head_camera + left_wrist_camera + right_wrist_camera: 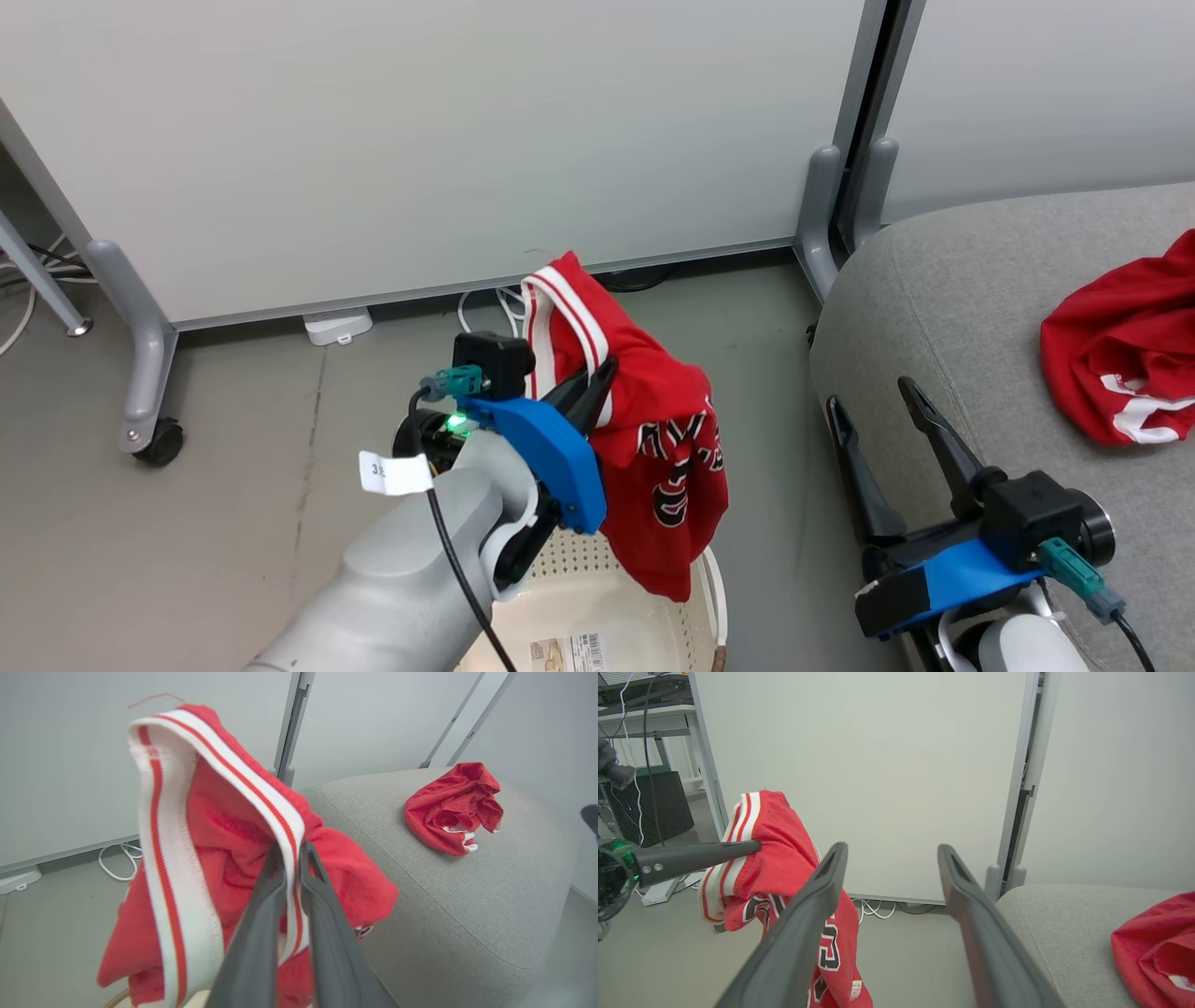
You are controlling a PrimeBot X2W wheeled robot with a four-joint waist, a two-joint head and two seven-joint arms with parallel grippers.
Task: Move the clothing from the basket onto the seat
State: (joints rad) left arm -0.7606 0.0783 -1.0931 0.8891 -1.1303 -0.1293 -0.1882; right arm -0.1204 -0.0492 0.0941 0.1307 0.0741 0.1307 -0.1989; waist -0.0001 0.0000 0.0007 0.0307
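Note:
My left gripper [602, 373] is shut on a red garment [653, 439] with white stripe trim and black-and-white lettering, which hangs in the air above the cream-white basket [695, 583]. In the left wrist view the fingers [261, 914] pinch the striped band of this garment [224, 849]. In the right wrist view the same garment [780, 868] dangles at the left. A second red garment [1130, 350] lies crumpled on the light-grey seat [943, 308], also seen as a red heap [453, 805] on the seat [448, 891]. My right gripper [873, 392] stands open and empty at the seat's front edge.
White partition panels [448, 140] on grey wheeled legs [140, 364] stand behind the basket. White cables [485, 303] and a white box [338, 325] lie on the grey floor at the panel's foot. A desk and a dark box [649, 802] stand at the far left.

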